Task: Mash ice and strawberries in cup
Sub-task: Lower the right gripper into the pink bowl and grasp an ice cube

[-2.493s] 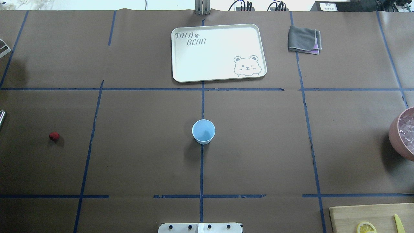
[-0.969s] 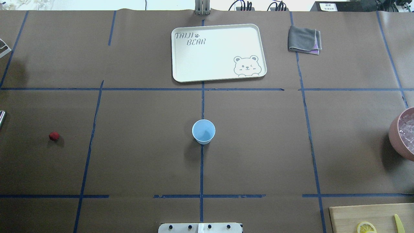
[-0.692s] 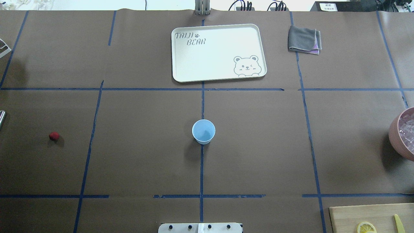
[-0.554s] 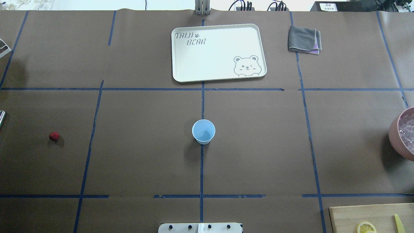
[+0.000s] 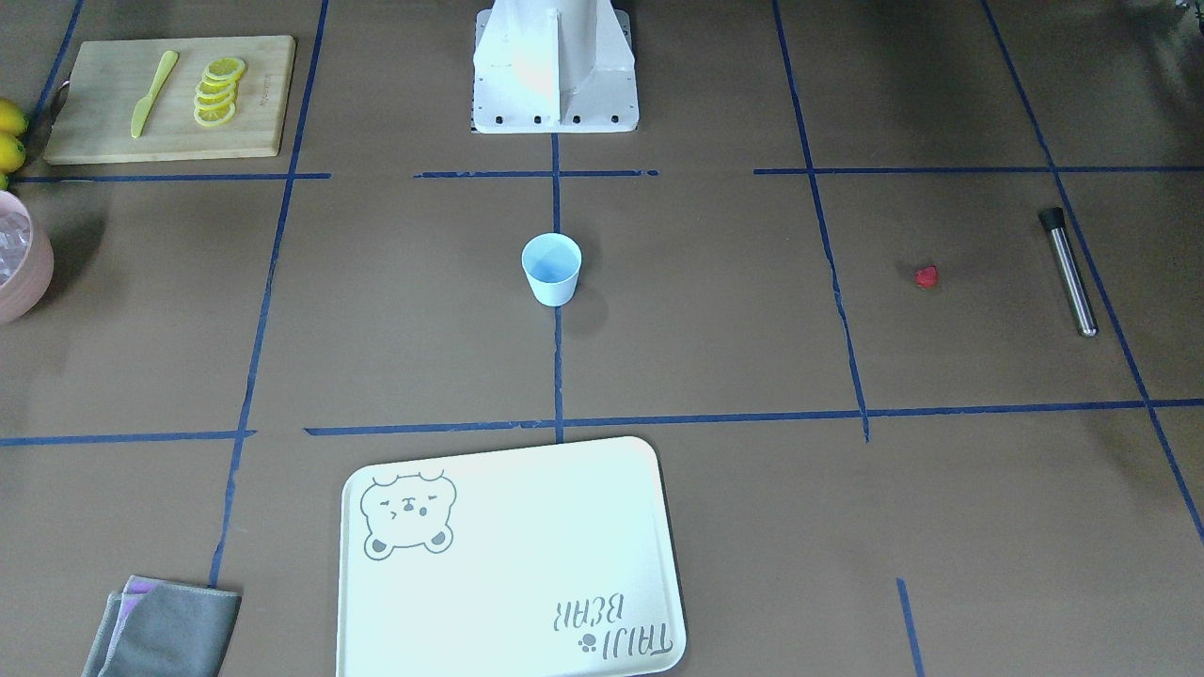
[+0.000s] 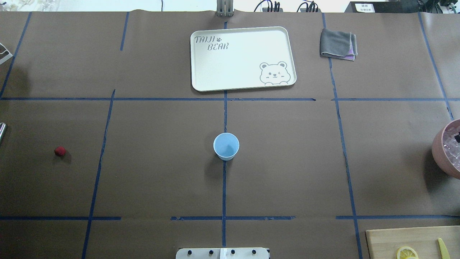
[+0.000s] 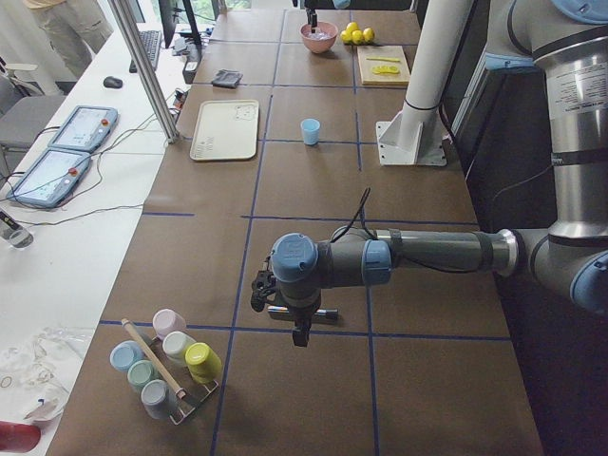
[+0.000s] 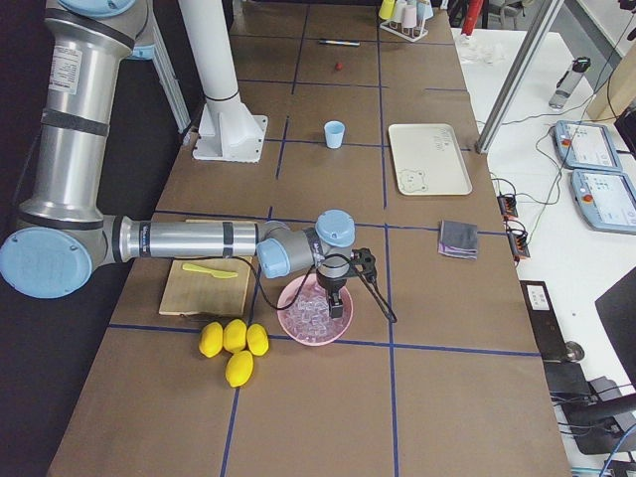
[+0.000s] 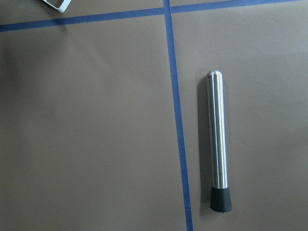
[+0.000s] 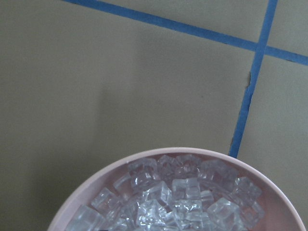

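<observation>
Just beneath the right claw point(image 8: 336, 308) (apart or together: unclear), ice point(image 10: 178, 192) in the pink bowl point(image 5: 38, 275).

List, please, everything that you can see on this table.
cup: one, pale blue, table centre.
strawberry: one, red, on the robot's left.
muddler: one, steel, farther left.
ice: many cubes, clear, in bowl.
bowl: one, pink, far right.
lemons: four, yellow, by bowl.
tray: one, white, bear print, far side.
cloth: one, grey, beside tray.
cutting board: one, wooden, near right.
lemon slices: several, yellow, on board.
knife: one, yellow, on board.
cup rack: one, pastel cups, far left.
left gripper: over muddler.
right gripper: over ice.
</observation>
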`<move>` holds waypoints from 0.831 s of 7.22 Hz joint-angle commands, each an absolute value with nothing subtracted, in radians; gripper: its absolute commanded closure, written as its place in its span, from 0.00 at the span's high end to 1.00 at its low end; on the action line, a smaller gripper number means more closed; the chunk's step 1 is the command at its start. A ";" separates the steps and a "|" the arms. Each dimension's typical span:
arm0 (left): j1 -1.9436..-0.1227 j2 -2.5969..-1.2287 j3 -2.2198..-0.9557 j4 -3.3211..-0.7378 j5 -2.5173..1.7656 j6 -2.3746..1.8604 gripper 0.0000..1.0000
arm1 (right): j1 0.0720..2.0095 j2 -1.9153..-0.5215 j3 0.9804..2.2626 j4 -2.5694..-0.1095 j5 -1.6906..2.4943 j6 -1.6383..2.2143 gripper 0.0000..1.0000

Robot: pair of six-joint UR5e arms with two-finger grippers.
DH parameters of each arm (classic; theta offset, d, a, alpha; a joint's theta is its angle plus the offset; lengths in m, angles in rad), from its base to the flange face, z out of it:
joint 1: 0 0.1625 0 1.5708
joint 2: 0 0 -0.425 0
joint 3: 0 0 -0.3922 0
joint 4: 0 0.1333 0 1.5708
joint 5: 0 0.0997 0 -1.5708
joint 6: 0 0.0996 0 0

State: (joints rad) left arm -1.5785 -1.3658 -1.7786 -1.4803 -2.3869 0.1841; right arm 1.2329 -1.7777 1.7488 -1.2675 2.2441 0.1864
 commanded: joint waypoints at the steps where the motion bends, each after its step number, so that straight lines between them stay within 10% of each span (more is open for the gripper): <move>1: -1.578 -1.365 -1.770 -1.480 -2.388 0.184 1.00 | 1.210 -1.778 1.749 -1.267 2.223 0.183 0.88; 6: -1.578 -1.365 -1.769 -1.482 -2.388 0.184 1.00 | 1.175 -1.787 1.735 -1.269 2.201 0.175 0.83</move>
